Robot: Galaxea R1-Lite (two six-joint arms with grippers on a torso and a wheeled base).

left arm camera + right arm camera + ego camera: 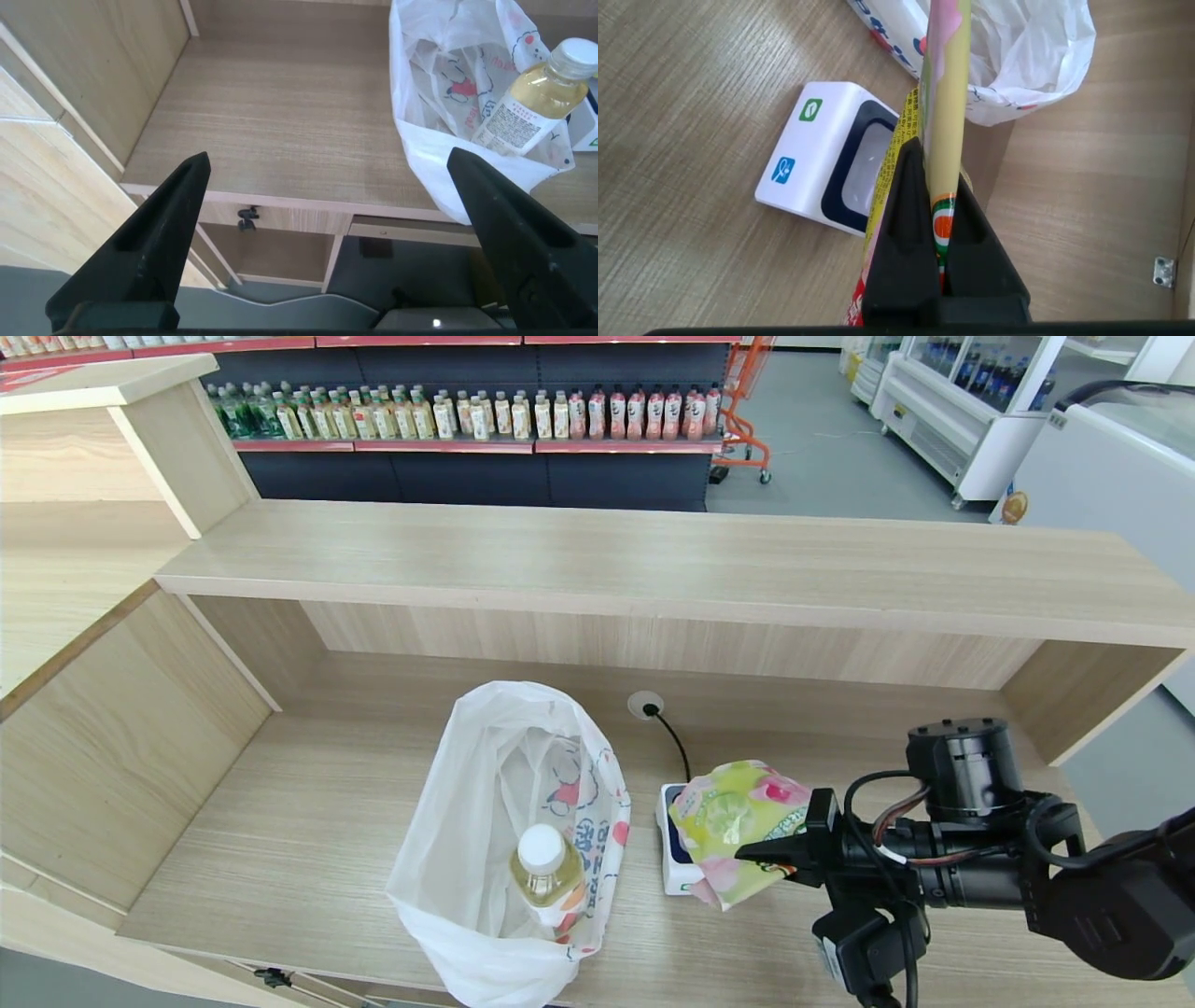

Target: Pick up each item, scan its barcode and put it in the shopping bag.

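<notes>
- The left gripper (pixel 329 163) hangs over the near edge of the light wooden checkout counter (pixel 308 831), its fingers spread wide with nothing between them. It sits just to the left of the bag, probably waiting clear of the other arm's work.
- The crumpled white plastic shopping bag (pixel 448 859) stands open-mouthed near the counter's front, so items can drop straight in. A clear bottle of pale yellow drink with a white cap (pixel 546 873) already stands upright inside.
- The right gripper (pixel 775 859) pinches the yellow-green snack pouch with pink fruit print (pixel 733 821) by its lower edge.
- The pouch is held flat-face down, just above the white box scanner with a dark window (pixel 808 149), likely to show its barcode to the reader.
- A black cable (pixel 674 742) runs from the scanner to a round port in the counter.
- Beyond the raised ledge, store shelves of bottled drinks (pixel 467 415) line the aisle.
</notes>
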